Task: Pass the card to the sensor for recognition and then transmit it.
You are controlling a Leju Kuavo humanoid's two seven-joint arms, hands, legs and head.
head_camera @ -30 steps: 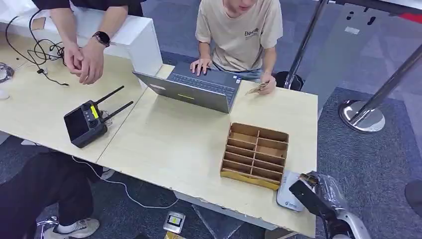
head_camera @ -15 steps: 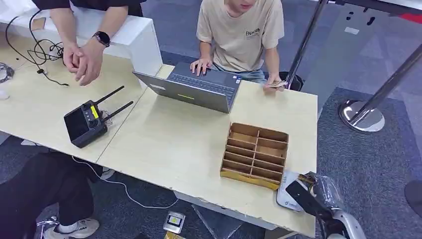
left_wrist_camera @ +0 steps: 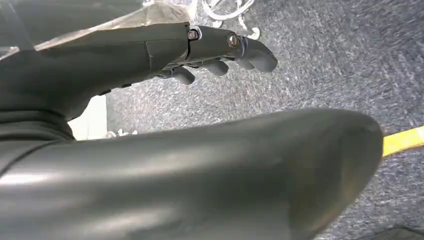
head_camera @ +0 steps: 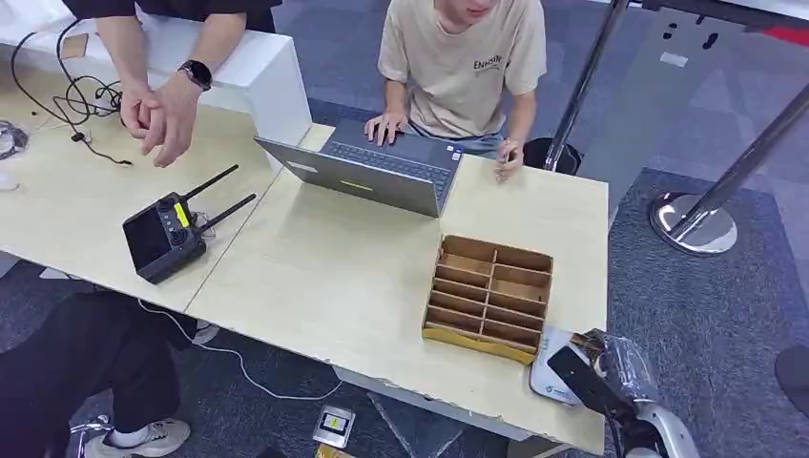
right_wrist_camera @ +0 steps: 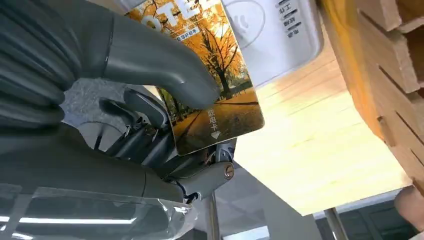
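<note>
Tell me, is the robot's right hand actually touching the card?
Touching. The right wrist view shows the right hand with its thumb pressed across the face of the card and darker fingers behind it, pinching it near the white sensor.

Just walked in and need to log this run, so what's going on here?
The robot's right hand holds a card with an autumn-tree picture over the white sensor pad at the near edge of the table, beside a cardboard divider box. Its left hand hangs over the carpet, holding nothing. Across the table a person types on a laptop.
</note>
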